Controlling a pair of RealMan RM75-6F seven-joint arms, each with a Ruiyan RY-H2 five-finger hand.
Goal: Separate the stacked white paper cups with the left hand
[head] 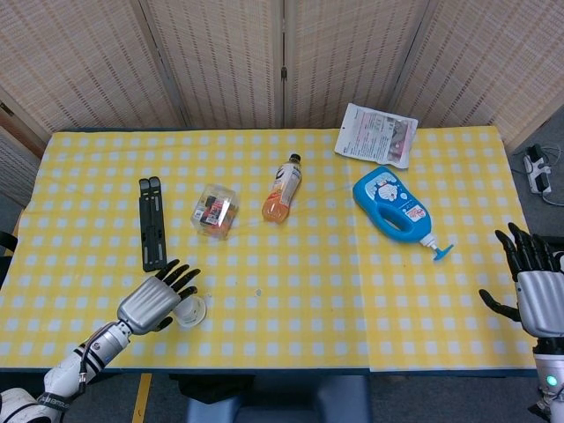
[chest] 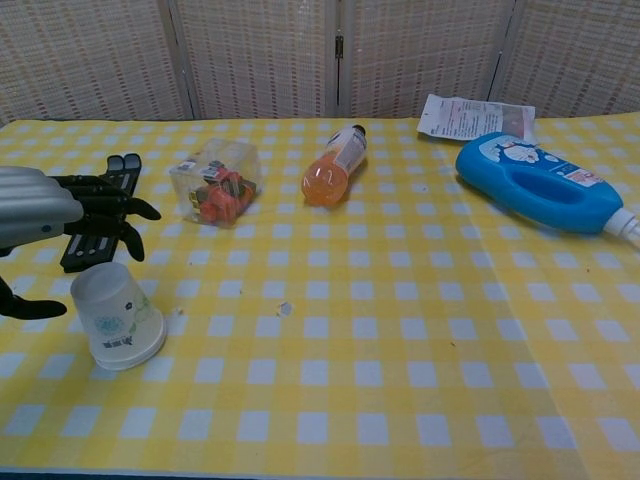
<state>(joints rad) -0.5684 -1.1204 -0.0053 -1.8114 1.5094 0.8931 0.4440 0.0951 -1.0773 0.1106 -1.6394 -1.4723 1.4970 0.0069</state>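
The stacked white paper cups (chest: 115, 317) stand upside down near the table's front left, also seen from above as the cup stack (head: 190, 311). My left hand (head: 156, 300) hovers just over and to the left of them, fingers spread, holding nothing; in the chest view the left hand (chest: 60, 215) sits above and behind the cups with the thumb low at the left edge. My right hand (head: 538, 286) stays at the table's right edge, open and empty.
A black folding stand (head: 152, 224) lies behind the cups. Further back are a clear box of small items (head: 215, 211), an orange drink bottle (head: 283, 189), a blue detergent bottle (head: 396, 207) and a white packet (head: 376, 134).
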